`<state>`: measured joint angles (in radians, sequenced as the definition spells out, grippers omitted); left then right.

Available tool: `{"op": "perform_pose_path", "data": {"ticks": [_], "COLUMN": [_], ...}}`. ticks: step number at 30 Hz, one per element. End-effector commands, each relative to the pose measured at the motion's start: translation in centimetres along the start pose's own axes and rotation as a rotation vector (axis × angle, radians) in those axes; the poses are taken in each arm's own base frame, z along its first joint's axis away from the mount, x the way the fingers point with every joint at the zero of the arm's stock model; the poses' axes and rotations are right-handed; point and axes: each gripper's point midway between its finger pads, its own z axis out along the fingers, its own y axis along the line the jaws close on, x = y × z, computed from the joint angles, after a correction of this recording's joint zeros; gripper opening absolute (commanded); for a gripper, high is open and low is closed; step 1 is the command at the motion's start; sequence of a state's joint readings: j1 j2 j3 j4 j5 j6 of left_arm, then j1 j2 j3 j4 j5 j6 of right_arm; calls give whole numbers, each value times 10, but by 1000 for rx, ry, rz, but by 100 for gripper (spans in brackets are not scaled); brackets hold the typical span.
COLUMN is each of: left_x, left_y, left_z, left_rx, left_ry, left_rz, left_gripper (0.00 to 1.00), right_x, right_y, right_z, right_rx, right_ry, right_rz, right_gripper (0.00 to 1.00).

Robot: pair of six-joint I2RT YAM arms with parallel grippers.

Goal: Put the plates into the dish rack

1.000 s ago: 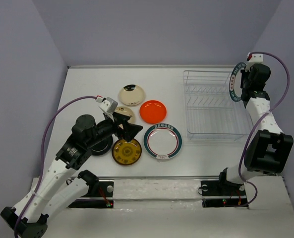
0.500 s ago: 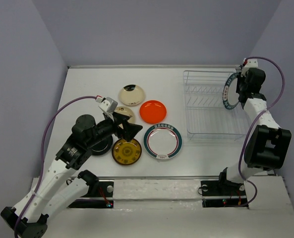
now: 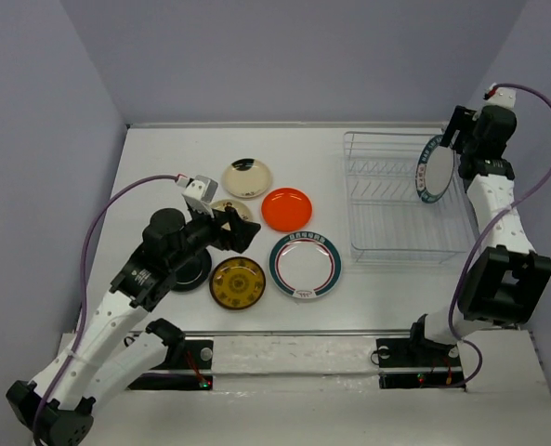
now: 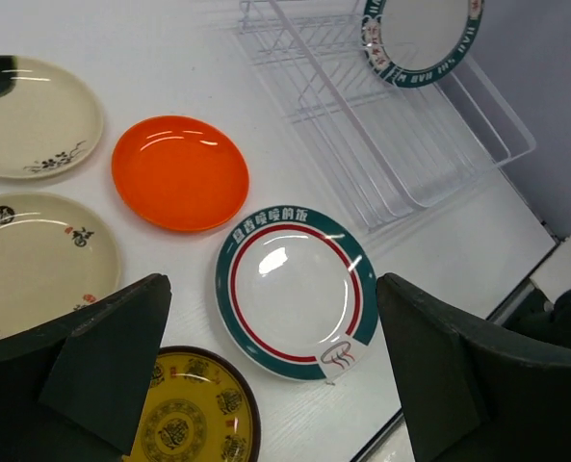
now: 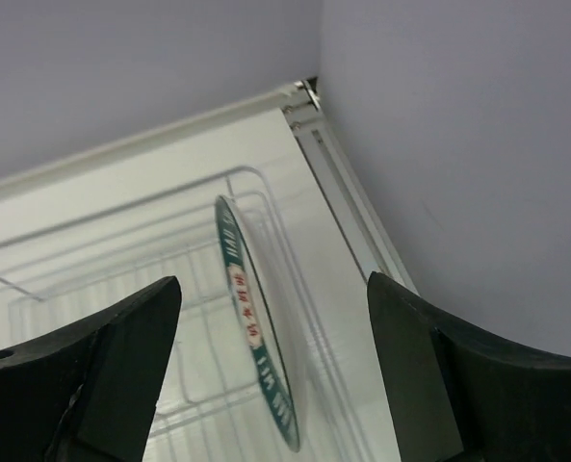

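Since a second ago the right arm has pulled up and back, letting go of the teal-rimmed plate [image 3: 435, 169]. That plate now stands on edge in the right part of the dish rack [image 3: 387, 209]; can't tell which slot. The right fingers [image 3: 458, 124] are spread apart above it, holding nothing, and that wrist view only shows the plate edge-on.

The left fingers [image 3: 239, 229] crept a bit farther out, also wide apart and empty. They hover over the second cream plate [image 3: 227, 208], hiding part of it from above. The black plate [image 3: 193, 271] is mostly buried under the left arm, and the amber plate [image 3: 237, 282] gets cut off in the left wrist view.

Flat on the bench [image 3: 163, 167]: 1 more cream plate [image 3: 246, 177], the glossy orange-red plate [image 3: 287, 207] and a teal-banded plate [image 3: 305, 265] with a red ring. The rack is thin white wire.
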<state>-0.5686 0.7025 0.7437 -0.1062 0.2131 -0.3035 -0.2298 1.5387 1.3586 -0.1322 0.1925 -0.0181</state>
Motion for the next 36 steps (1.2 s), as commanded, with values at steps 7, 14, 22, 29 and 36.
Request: {"op": "perform_pose_path", "data": {"ticks": [7,14,22,29,36], "left_x": [-9,-30,-95,-85,-86], "left_y": [74,106,88,90,80], "left_z": [17,5,-25,-37,-46], "left_rx": [-270,-377,-389,-385,-354], "left_ry": [-24,-113,-292,-345,-363], "left_rz": [-167,-177,-89,-40,-25], "left_gripper": [92,87,84,99,99], "right_x": [-27,65,174,248,287], "right_y": [155,270,387,435,457], "right_z": [-145,-265,-376,-398,-373], "right_rx": [-567,-1007,-1288,-1412,-1352], "right_ry": [-51,178,433,611,651], "right_rz": [246,196,-11,-237,-364], "right_gripper": [65,30,40,52,53]}}
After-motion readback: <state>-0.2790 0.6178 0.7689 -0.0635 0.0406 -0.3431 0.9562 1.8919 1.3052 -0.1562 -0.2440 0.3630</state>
